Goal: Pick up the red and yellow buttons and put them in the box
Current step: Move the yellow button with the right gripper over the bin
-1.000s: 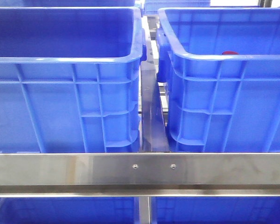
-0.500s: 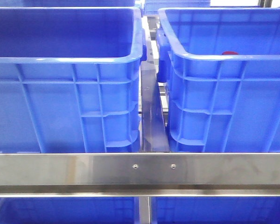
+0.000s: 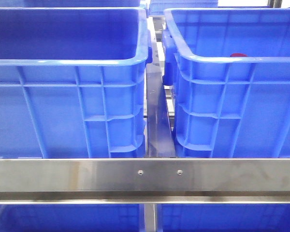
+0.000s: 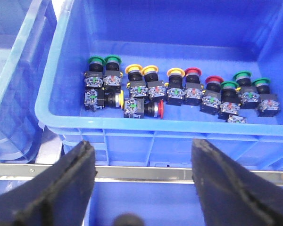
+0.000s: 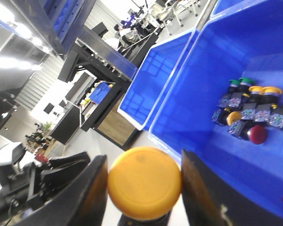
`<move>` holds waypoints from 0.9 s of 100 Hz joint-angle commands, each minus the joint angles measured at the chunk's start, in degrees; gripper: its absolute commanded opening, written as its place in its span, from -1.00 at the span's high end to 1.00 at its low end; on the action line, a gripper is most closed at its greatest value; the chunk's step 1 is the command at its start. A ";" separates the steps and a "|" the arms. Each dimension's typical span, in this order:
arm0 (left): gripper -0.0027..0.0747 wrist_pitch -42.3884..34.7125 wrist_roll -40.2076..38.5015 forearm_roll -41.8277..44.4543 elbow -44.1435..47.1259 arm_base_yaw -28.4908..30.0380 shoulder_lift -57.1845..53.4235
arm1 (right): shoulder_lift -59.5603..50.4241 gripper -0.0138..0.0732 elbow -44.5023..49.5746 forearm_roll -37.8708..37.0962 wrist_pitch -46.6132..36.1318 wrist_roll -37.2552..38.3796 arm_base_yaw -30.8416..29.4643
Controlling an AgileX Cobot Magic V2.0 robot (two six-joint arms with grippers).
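Two grippers show only in their own wrist views. Between the right gripper's (image 5: 144, 188) fingers sits a yellow button (image 5: 144, 182), held with the jaws closed against its sides. Beyond it lies a blue crate (image 5: 188, 117) holding more buttons (image 5: 249, 113), with a second crate (image 5: 155, 77) farther off. The left gripper (image 4: 141, 181) hangs wide apart, holding nothing, just short of a crate's near wall (image 4: 170, 141); past that wall, red (image 4: 192, 72), yellow (image 4: 133, 69) and green (image 4: 97, 60) buttons lie in a row on the floor. From the front, a steel rail (image 3: 145, 176) crosses near, then two crates (image 3: 63, 96), and a red cap (image 3: 238, 55) peeks over the right crate's rim.
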 commanded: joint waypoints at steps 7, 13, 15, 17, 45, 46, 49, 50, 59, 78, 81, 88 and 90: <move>0.08 -4.62 -0.64 0.38 -1.02 0.15 -1.53 | -1.60 0.14 -2.10 4.80 1.48 -1.53 -4.40; 0.26 -4.62 -0.52 0.38 -1.02 0.15 -1.55 | -1.60 0.14 -2.10 4.80 1.48 -2.03 -7.05; 0.33 -4.62 -0.53 0.38 -1.02 0.15 -1.55 | -1.60 0.14 -2.10 4.80 1.56 -2.15 -8.13; 0.37 -4.62 -0.53 0.38 -1.02 0.15 -1.55 | -1.60 0.14 -2.10 4.73 1.56 -2.35 -9.26; 0.98 -6.39 -0.42 2.50 -1.02 0.15 -1.55 | -1.60 0.14 -2.10 4.13 -1.29 -10.04 -26.12; 0.98 -6.56 -0.42 2.71 -1.02 0.15 -1.55 | -1.60 0.14 -2.10 4.13 -2.02 -10.78 -26.89; 0.98 -6.83 -0.42 3.00 -1.02 0.15 -1.55 | -1.60 0.14 -2.10 4.13 -3.77 -12.22 -28.31; 0.98 -6.96 -0.42 3.13 -1.02 0.15 -1.55 | -1.60 0.14 -2.10 4.13 -4.29 -12.56 -28.64; 0.98 -7.38 -0.42 3.50 -1.02 0.15 -1.55 | -1.36 0.14 -2.10 4.13 -12.56 -16.59 -31.94; 0.98 -7.38 -0.42 3.87 -1.02 0.15 -1.55 | 1.31 0.14 -2.73 4.57 -26.76 -25.60 -32.73; 0.98 -7.38 -0.42 3.89 -1.02 0.15 -1.55 | 2.28 0.14 -3.14 4.63 -28.08 -26.87 -32.73; 0.98 -7.38 -0.42 4.00 -1.02 0.15 -1.55 | 5.09 0.14 -4.48 4.72 -30.15 -29.07 -32.73; 0.98 -7.38 -0.42 4.00 -1.02 0.15 -1.55 | 6.03 0.14 -4.79 4.72 -30.56 -29.59 -32.73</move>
